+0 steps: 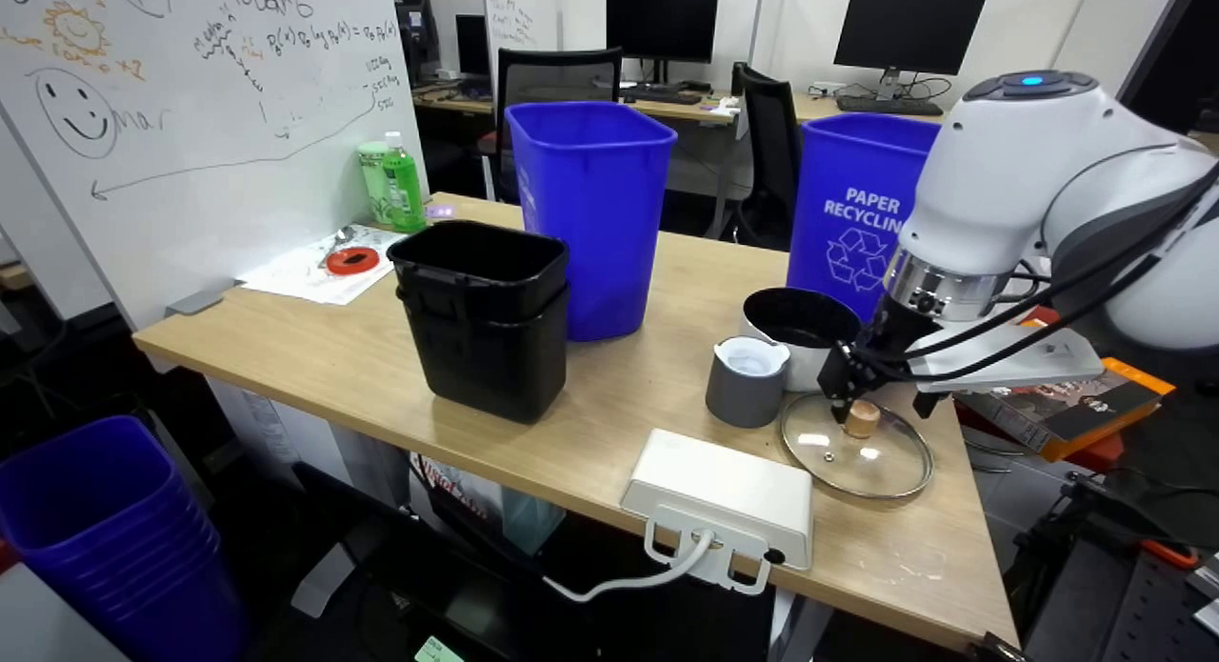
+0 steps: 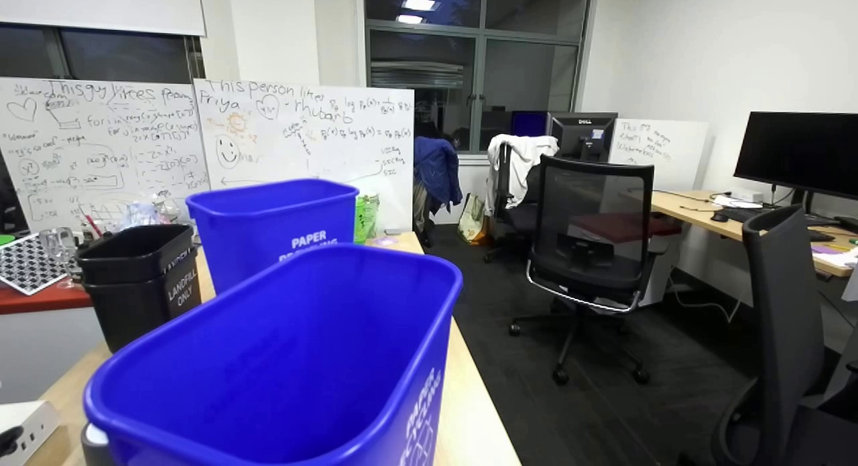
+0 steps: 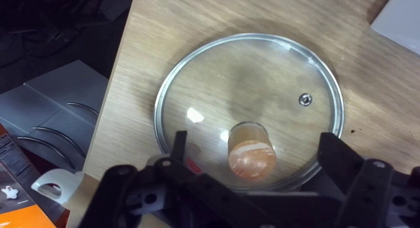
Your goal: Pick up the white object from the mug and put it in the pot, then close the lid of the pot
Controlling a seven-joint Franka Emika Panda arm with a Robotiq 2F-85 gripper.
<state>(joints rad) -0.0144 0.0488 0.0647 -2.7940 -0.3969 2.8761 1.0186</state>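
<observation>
The glass lid (image 3: 210, 87) lies flat on the table, its metal rim and wooden knob (image 3: 252, 157) facing up. Above it my gripper (image 3: 254, 143) is open, black fingers (image 3: 338, 155) spread on either side of the knob without touching it in the wrist view. An exterior view has the lid (image 1: 862, 467) under the gripper (image 1: 881, 410). Beside the lid stands the dark grey mug (image 1: 743, 395), pale inside; I cannot tell whether the white object is in it. Behind the mug is the pot (image 1: 809, 367), uncovered, silver-white with a dark interior; its contents are not discernible.
A white power box (image 1: 724, 486) sits at the table's front edge. Blue recycling bins (image 1: 595, 224) and a black bin (image 1: 486, 348) stand on the table. Off the table edge lies an orange box (image 1: 1086, 414). A pale handle (image 3: 70, 185) shows by the edge in the wrist view.
</observation>
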